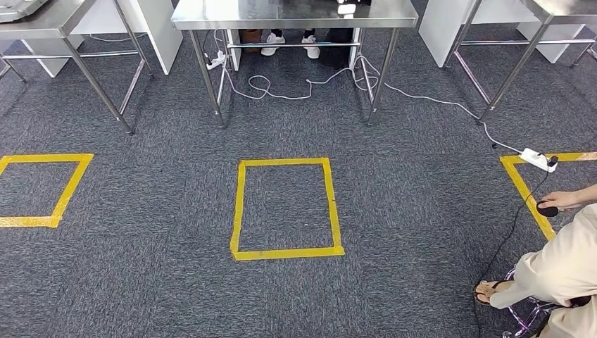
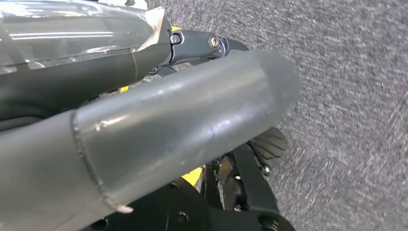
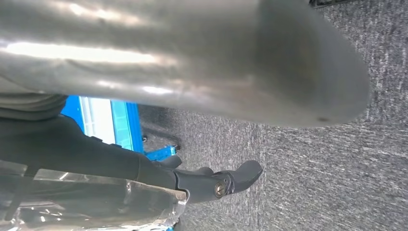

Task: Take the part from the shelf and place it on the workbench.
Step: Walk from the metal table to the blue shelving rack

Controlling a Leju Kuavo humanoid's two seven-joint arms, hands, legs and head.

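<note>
On grey carpet (image 1: 162,211), yellow tape square (image 1: 287,209), steel workbench (image 1: 296,14) beyond, right hand open and empty, left hand's grip unclear.

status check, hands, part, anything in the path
Left hand and right hand hang over carpet, nothing visibly held. Steel table ahead. Person and power strip at right.

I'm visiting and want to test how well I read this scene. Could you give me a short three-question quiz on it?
1. True or false: the middle yellow tape square on the carpet has a part lying inside it.
2. What lies nearest the person's hand? A) white power strip B) steel table C) left tape square
3. Fill in: beneath the steel table stand two white ____.

Key: 1 false; 2 A; 3 shoes.
</note>
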